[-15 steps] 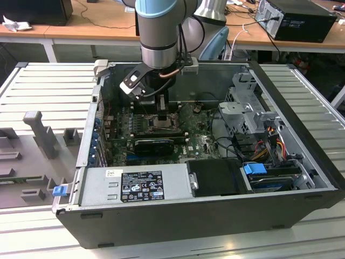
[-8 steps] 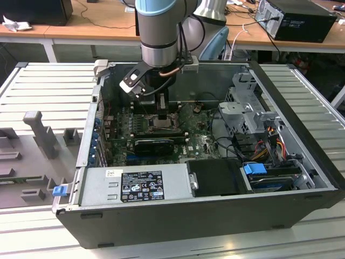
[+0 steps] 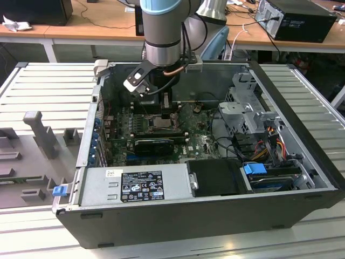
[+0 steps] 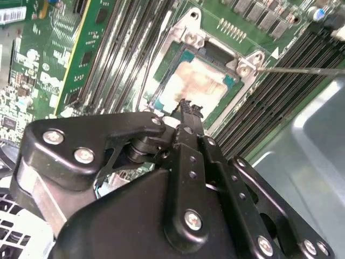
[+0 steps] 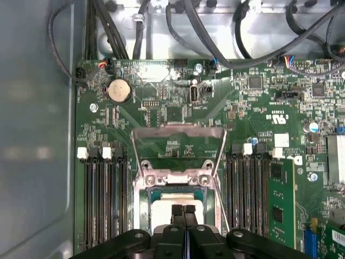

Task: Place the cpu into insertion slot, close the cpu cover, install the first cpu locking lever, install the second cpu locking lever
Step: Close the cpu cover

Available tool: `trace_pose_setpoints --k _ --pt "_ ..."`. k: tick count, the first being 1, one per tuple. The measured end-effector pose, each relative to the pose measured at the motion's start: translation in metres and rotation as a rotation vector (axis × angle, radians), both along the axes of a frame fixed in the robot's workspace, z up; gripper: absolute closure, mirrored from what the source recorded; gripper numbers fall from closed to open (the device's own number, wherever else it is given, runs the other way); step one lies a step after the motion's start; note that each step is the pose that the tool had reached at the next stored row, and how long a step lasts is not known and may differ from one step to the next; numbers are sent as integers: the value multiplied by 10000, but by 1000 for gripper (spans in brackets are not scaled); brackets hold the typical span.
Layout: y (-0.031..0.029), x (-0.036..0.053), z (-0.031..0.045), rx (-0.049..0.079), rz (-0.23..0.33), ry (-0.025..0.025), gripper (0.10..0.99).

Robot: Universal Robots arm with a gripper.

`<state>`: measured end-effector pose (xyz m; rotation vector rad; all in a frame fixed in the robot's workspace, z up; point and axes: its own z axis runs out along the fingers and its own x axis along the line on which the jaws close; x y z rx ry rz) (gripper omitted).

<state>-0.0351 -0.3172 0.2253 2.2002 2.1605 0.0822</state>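
Green motherboard (image 5: 178,113), pale beige cpu (image 5: 161,209) in insertion slot (image 4: 210,51), jaws pressed together above

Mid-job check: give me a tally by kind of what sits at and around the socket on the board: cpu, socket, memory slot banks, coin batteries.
cpu: 1
insertion slot: 1
memory slot banks: 2, one on each side of the slot
coin battery: 1
Total: 5
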Motion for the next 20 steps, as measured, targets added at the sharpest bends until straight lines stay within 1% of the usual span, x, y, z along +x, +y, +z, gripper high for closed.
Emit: trace_pose_setpoints --k 1,4,5,6,7,8,9,10,11,12,13,14,15,17,19,20 --pt "0 14 5 -3 1 22 980" --pt "0 15 67 -6 0 25 980" --pt "0 15 125 -9 1 24 980" --pt "0 15 237 -19 2 25 980" --pt "0 15 300 -24 2 24 980" --pt "1 17 335 -32 2 24 980" --pt "0 30 355 -39 0 31 980" --pt "1 57 362 -40 1 56 980" --pt "1 120 370 -39 -1 128 980" --pt "1 188 373 -39 1 180 980" --pt "1 248 373 -39 2 213 980" --pt "2 291 379 -44 1 227 980" --pt "5 307 404 -40 2 230 980" --pt "11 328 422 -40 1 234 980" --pt "16 419 422 -40 -1 258 980" --pt "17 509 422 -42 0 288 980"
